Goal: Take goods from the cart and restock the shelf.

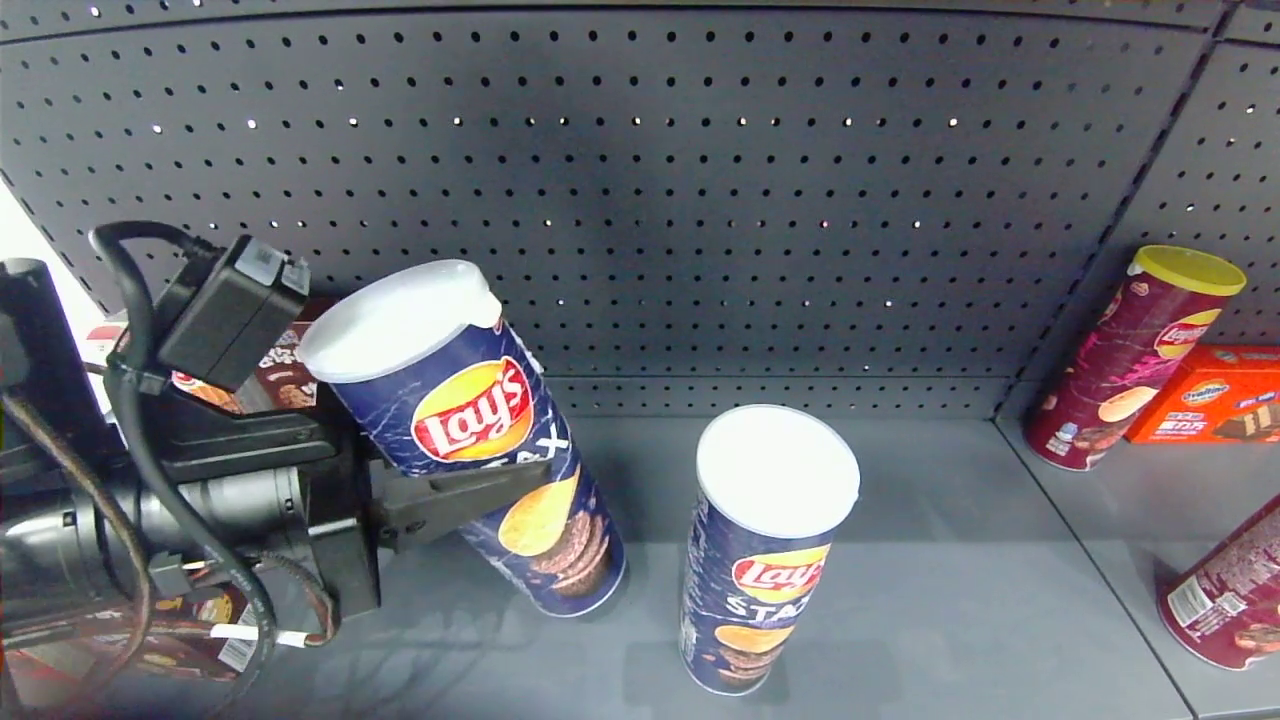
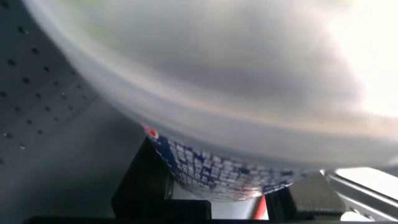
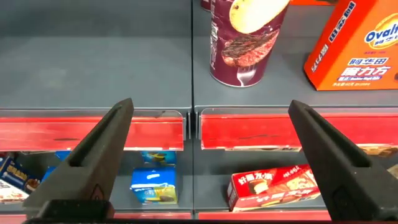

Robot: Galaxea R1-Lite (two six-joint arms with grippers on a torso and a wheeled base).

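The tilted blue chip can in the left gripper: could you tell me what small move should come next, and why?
Probably tip it upright first: the left gripper holds the blue can leaning, base near the shelf, beside the standing can.

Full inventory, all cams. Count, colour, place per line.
tilted blue can: 1, blue, white lid, held over the shelf's left side
upright blue can: 1, blue, white lid, standing mid-shelf
maroon cans: 2; yellow-lidded one at the right bay's back, the other nearer the front, cut off
orange boxes: 2, right bay, one beside the yellow-lidded can, the other beside the nearer maroon can
shelf: 1, grey, pegboard back
price strips: 2, red, shelf front edge
blue packets: several, lower shelf
red box: 1, lower shelf
left gripper: black, shut on the tilted can
right gripper: black, open, facing the shelf edge
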